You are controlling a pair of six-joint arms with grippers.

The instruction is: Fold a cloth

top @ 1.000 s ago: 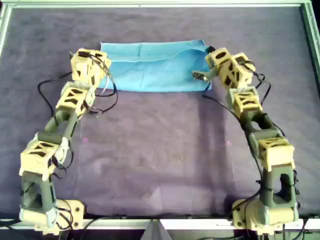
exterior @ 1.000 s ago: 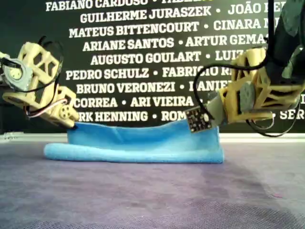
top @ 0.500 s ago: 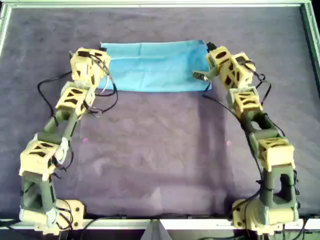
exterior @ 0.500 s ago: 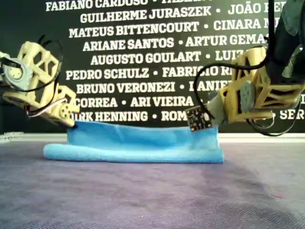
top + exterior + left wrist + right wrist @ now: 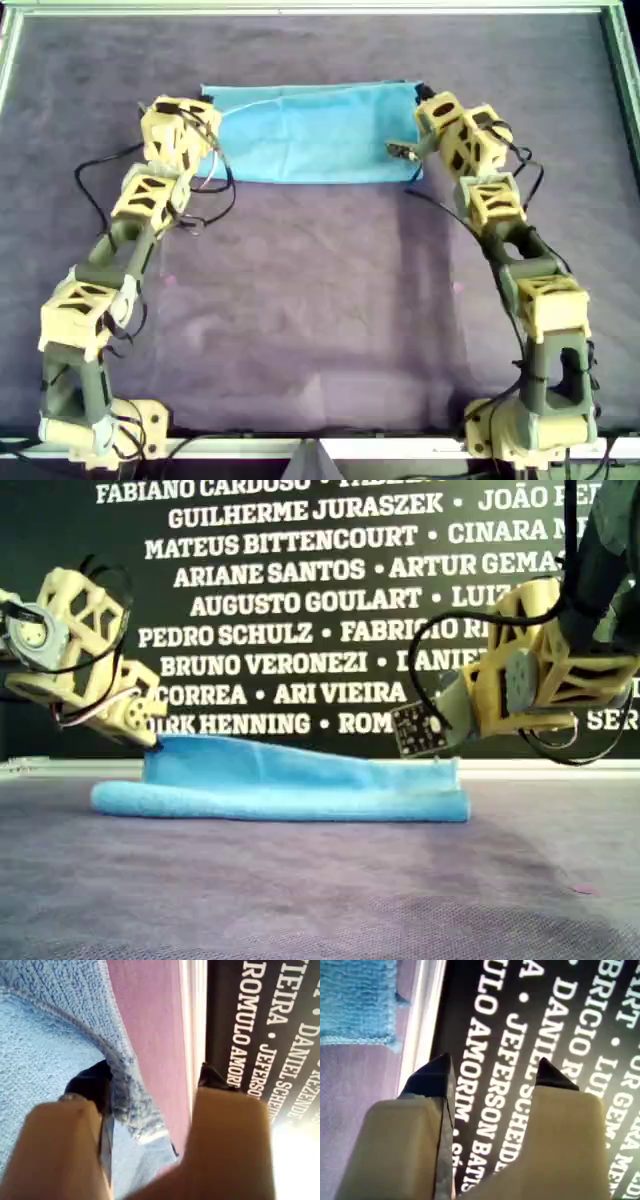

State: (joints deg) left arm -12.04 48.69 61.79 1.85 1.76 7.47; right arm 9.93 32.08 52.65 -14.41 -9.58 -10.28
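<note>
The light-blue cloth (image 5: 310, 135) lies folded in half as a wide strip at the far side of the purple table (image 5: 320, 300). My first gripper (image 5: 207, 112) is at the cloth's far corner on the overhead view's left. Its jaws stand apart (image 5: 150, 1080), and a cloth corner (image 5: 125, 1095) drapes over one fingertip (image 5: 90, 1085), so that end stays slightly raised (image 5: 190, 755). My second gripper (image 5: 418, 100) hovers at the cloth's far corner on the overhead view's right, open and empty (image 5: 492, 1072). The cloth (image 5: 355, 1000) lies apart from it.
A metal frame rail (image 5: 320, 9) edges the table just beyond the cloth. A dark banner (image 5: 330, 600) with white names stands behind it. Both arms reach up from bases (image 5: 100, 430) at the near edge. Bare purple felt lies between them.
The cloth's upper layer has dropped and settled flat at the second gripper's end. The first gripper's end stays lifted. Both arms have barely moved.
</note>
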